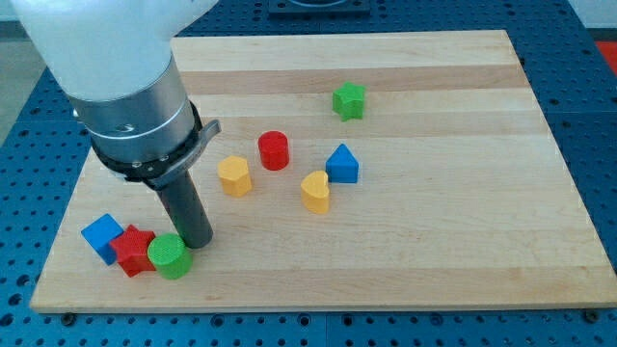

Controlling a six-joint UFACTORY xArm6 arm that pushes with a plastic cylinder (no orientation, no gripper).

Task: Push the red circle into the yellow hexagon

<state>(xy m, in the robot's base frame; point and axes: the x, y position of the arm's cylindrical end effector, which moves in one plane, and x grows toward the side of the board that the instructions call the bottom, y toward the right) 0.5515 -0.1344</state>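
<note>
No brand, label or writing is legible anywhere. The arm carries no pincer, only a dark rod; the tip [198, 243] rests on the board touching the green cylinder [169, 255], at the cylinder's 2 o'clock. The red circle [274, 150] stands near the board's centre, with the yellow hexagon [234, 176] close by at its 8 o'clock, apart from it. The tip sits well apart from both, at their 7 o'clock. The surface is a pale wooden board [434, 241] lying on a blue perforated table [19, 241].
</note>
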